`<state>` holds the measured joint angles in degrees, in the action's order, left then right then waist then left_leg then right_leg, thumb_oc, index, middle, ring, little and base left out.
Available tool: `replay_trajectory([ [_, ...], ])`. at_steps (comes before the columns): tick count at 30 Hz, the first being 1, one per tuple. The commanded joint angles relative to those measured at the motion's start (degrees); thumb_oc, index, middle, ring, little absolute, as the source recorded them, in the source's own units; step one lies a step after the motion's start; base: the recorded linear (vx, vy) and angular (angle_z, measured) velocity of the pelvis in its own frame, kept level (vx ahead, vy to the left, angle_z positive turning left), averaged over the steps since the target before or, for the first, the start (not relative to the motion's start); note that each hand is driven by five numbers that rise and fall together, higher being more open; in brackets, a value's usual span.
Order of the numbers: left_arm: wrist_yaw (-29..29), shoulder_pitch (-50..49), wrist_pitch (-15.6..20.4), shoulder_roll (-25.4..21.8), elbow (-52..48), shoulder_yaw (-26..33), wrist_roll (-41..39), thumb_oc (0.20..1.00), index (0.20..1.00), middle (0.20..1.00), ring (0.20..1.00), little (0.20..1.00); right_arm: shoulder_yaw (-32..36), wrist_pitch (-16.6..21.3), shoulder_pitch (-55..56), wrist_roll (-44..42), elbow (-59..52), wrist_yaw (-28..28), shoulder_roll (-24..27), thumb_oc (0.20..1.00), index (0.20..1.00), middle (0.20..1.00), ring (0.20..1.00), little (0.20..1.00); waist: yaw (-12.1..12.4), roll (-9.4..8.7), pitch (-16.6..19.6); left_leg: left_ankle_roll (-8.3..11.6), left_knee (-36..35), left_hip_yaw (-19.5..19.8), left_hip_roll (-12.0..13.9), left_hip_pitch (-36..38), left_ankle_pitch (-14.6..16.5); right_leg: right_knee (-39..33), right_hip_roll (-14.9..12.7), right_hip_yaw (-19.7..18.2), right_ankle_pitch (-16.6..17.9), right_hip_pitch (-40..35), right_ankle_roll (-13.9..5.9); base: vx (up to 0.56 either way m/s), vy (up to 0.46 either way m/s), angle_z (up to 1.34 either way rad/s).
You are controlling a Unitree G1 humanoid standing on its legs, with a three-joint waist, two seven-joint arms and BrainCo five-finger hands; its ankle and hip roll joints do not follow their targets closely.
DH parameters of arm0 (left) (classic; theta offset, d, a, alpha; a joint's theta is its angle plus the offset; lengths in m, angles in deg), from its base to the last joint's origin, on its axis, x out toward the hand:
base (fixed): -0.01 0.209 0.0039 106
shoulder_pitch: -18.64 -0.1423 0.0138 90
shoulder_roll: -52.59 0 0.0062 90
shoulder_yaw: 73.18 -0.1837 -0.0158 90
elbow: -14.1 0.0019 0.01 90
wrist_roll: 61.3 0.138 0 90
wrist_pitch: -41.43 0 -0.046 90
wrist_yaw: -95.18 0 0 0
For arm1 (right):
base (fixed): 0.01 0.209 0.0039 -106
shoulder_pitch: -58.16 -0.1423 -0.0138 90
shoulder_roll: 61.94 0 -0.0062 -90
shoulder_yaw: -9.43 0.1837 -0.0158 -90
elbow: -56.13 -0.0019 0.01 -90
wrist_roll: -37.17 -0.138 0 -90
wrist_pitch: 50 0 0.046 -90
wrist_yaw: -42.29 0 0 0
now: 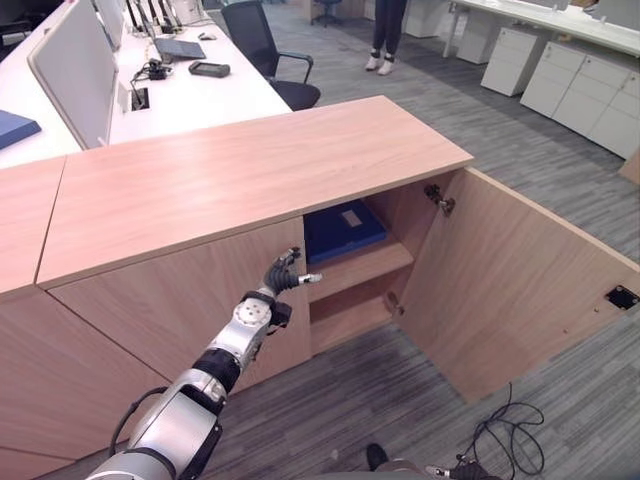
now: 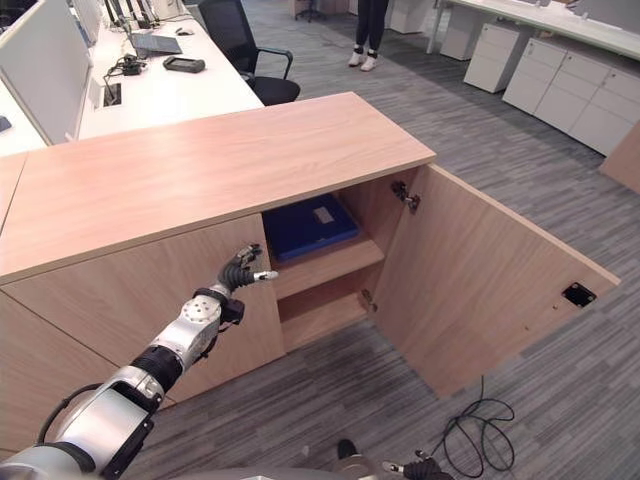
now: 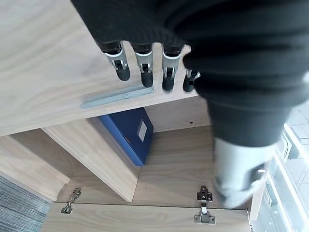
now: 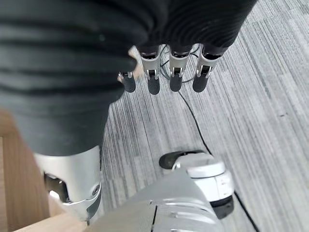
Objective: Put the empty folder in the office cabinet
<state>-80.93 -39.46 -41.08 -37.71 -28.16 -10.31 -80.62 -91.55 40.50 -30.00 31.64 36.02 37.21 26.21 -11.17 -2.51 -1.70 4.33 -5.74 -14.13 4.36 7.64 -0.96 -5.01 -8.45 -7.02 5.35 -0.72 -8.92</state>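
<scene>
Grey office carpet [image 1: 560,170] surrounds your wooden cabinet [image 1: 250,170], its right door [image 1: 510,290] swung wide — the blue folder [image 1: 340,232] lies on the upper shelf inside. Your left hand [image 1: 285,275] hovers at the closed door's edge, fingers relaxed; your right hand [image 4: 164,72] hangs loose-fingered above the floor.

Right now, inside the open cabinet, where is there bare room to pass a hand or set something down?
The lower shelf, under the one holding the blue folder, looks bare. The cabinet top is bare wood. The upper shelf is crowded: the folder fills most of it. The left hand hangs at the closed door's edge, beside the opening.
</scene>
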Motion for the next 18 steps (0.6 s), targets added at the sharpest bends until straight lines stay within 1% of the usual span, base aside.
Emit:
replay_trajectory([
  [1,-0.9,9.6,4.2,1.6,2.7,1.3,1.1,1.000,1.000,1.000,1.000,1.000,-1.0,0.0,-3.0,0.3,2.4,-0.9,1.7,1.000,1.000,1.000,1.000,1.000,0.3,2.33,-2.2,-0.10,0.7,1.3,-0.5,4.4,6.5,3.3,-2.7,5.8,-4.5,-2.3,-4.60,0.00,0.000,0.00],
  [8,-0.7,8.2,3.7,0.0,3.2,2.4,2.1,1.000,1.000,1.000,1.000,1.000,-0.7,-0.2,-2.7,0.1,2.6,-0.7,1.5,1.000,1.000,1.000,1.000,1.000,1.1,1.85,-2.1,-0.32,0.8,1.8,-0.9,4.0,6.4,3.5,-3.2,6.7,-4.3,-2.4,-4.86,0.00,0.000,0.00],
  [11,-1.2,6.0,3.7,-1.3,1.1,2.5,3.0,1.000,1.000,1.000,1.000,1.000,-0.2,-0.1,-2.7,-0.3,2.5,-0.7,1.5,1.000,1.000,1.000,1.000,1.000,1.7,1.84,-2.2,-0.37,0.9,2.0,-0.9,3.9,6.4,3.8,-3.3,7.2,-4.4,-2.5,-4.89,-0.01,0.004,0.01],
  [12,-1.4,5.2,3.7,-1.8,0.0,2.4,3.4,1.000,1.000,1.000,1.000,1.000,0.0,-0.1,-2.6,-0.4,2.4,-0.6,1.5,1.000,1.000,1.000,1.000,1.000,1.9,1.82,-2.3,-0.40,0.9,2.1,-0.9,3.9,6.4,3.9,-3.4,7.3,-4.5,-2.6,-4.89,-0.02,0.005,0.04],
  [13,-2.1,2.9,4.0,-2.7,-3.4,2.3,3.7,1.000,1.000,1.000,1.000,1.000,0.7,-0.1,-2.4,-0.8,2.4,-0.6,1.3,1.000,1.000,1.000,1.000,1.000,2.4,1.73,-2.5,-0.42,1.0,2.4,-0.9,3.8,6.4,4.5,-3.5,7.9,-4.7,-2.6,-4.88,-0.03,-0.003,0.04],
  [15,-3.8,-1.1,4.0,-3.6,-8.9,3.2,1.2,1.000,1.000,1.000,1.000,1.000,2.0,-0.2,-2.5,-1.3,2.2,-0.6,1.1,1.000,1.000,1.000,1.000,1.000,3.1,1.75,-3.1,-0.54,1.3,2.7,-0.7,3.5,6.4,6.5,-3.4,8.5,-5.1,-1.9,-4.81,-0.05,-0.005,0.06],
  [16,-3.8,-1.3,3.9,-3.7,-9.1,3.3,1.2,1.000,1.000,1.000,1.000,1.000,1.9,-0.2,-2.5,-1.3,2.1,-0.6,1.1,1.000,1.000,1.000,1.000,1.000,3.1,1.73,-3.0,-0.54,1.3,2.7,-0.7,3.5,6.4,6.7,-3.4,8.5,-5.2,-1.8,-4.80,-0.07,0.000,0.05],
  [18,-5.9,-6.1,3.8,-5.5,-14.9,4.6,-1.4,1.000,1.000,1.000,1.000,1.000,3.0,-0.3,-3.2,-1.5,1.7,-0.4,1.1,1.000,1.000,1.000,1.000,1.000,4.2,1.99,-4.7,-0.79,1.5,2.2,-0.2,3.0,6.3,11.1,-3.0,10.6,-5.1,1.0,-5.17,-0.13,-0.009,-0.03],
])
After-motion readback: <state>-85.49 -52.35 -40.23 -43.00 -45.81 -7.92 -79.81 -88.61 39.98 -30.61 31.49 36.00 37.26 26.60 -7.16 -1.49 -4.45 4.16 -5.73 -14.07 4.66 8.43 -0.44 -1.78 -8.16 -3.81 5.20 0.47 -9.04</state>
